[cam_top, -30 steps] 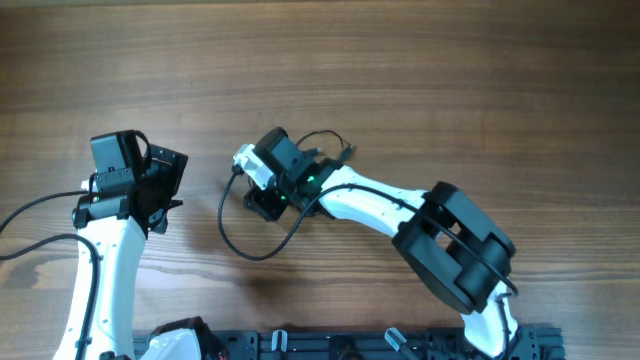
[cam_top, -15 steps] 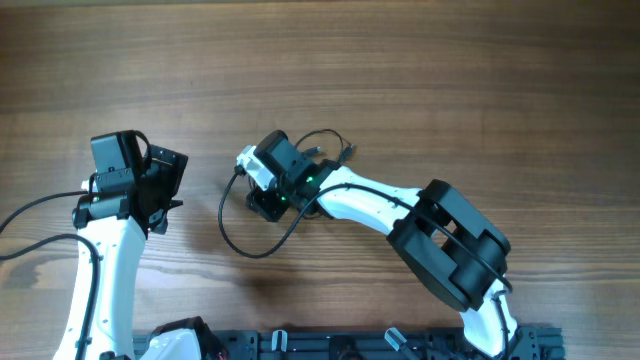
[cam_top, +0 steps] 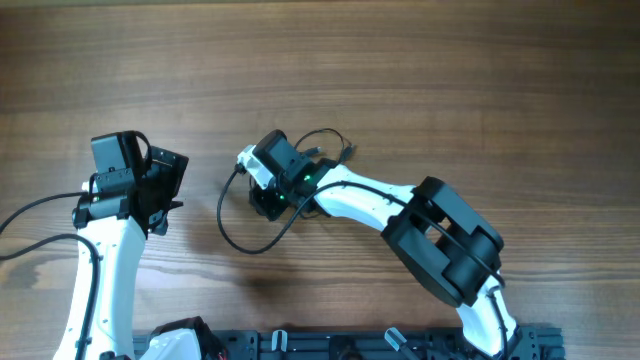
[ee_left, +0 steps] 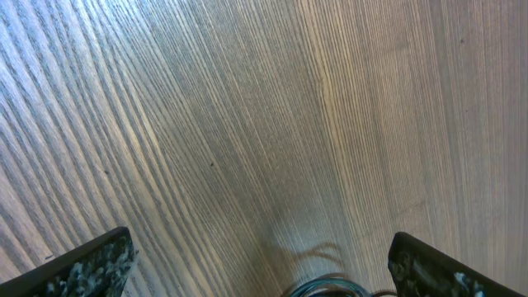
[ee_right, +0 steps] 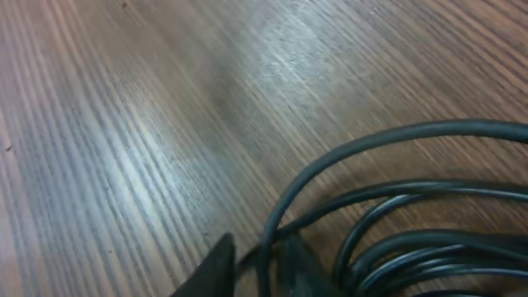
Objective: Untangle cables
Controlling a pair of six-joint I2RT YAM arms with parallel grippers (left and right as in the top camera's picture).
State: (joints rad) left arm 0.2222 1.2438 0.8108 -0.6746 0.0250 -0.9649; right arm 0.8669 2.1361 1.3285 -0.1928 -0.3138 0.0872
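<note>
Overhead first: the cables (cam_top: 247,250) sit in one small heap right under the right gripper (cam_top: 264,204), which is down on the wooden table (cam_top: 450,80). One slack loop trails out from that gripper toward the robot's base, and a second arc with a plug end (cam_top: 348,152) curls out on its far side. The left gripper (cam_top: 172,183) hangs well apart from the right gripper, off to its left, with nothing near it. Over to the left wrist view: the left gripper (ee_left: 264,266) has its fingers (ee_left: 91,268) spread wide at the frame's lower corners, mostly bare wood grain between them, a bit of cord in sight at the bottom edge. Now the right wrist view: several strands of the cables (ee_right: 396,136) pile up and cross just beside the right gripper (ee_right: 257,266), and its fingertips (ee_right: 216,262) stand close together with one strand pinched between them. My read is that the job is barely begun: a strand looks seized, yet the two cords are still one overlapping tangle, nothing is laid out separately, and the whole pulling-apart remains ahead.
</note>
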